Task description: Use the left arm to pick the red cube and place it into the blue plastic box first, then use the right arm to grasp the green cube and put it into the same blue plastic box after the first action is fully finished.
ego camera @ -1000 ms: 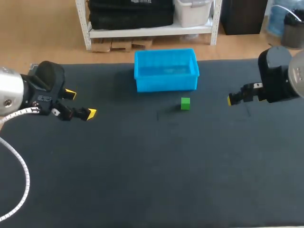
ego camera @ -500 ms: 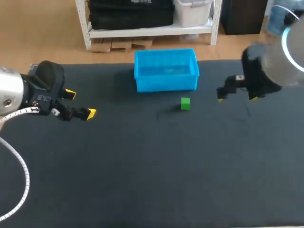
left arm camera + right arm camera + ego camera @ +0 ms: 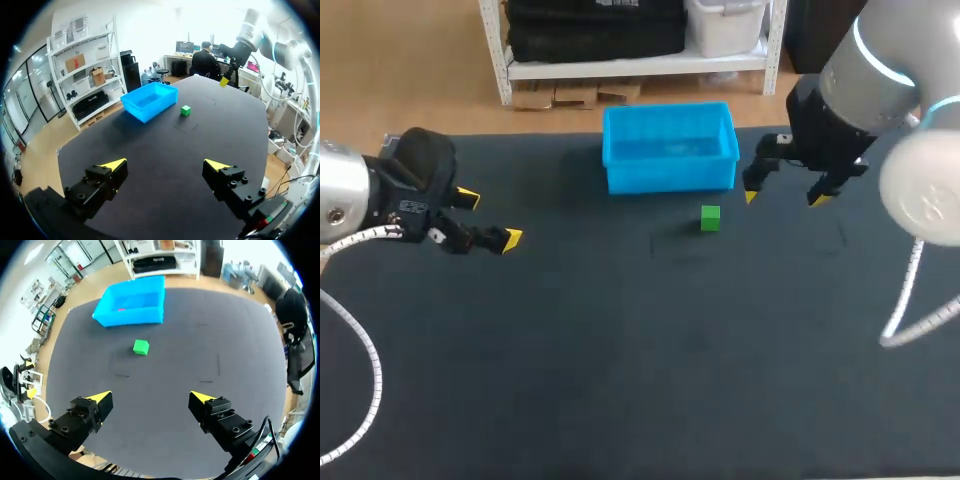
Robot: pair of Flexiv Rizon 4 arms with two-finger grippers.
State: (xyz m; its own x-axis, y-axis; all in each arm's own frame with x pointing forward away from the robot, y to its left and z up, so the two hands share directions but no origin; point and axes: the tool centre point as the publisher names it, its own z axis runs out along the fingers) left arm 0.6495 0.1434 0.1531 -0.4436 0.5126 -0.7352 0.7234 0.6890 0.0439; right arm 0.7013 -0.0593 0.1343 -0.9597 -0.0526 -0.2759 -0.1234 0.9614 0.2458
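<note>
On the dark worktop (image 3: 640, 350), I take the blue box (image 3: 670, 175) at the far edge as my landmark. The green cube (image 3: 710, 217) sits on the worktop just in front of the box's near wall, toward its right-hand corner. It is close to the box but not touching it, and nothing grips it.

My right end effector (image 3: 784, 197) hangs just off that same right front corner of the box, on the side away from the box's middle. Its fingers are spread wide with nothing between them. The cube lies near it, off to the box side of the closer finger, clear of both tips. From the right wrist camera the cube shows ahead of the parted fingers, and the box lies beyond it. Inside the box, near its near wall, I see a small red patch (image 3: 121, 310). It is too small for me to say what it is.

My left end effector (image 3: 489, 218) is well away from the box, out past its left end and a little nearer to me than its front wall. Its fingers are also held apart and grip nothing. Its wrist camera shows bare worktop between the two yellow tips, with the box and the cube well ahead of them.
</note>
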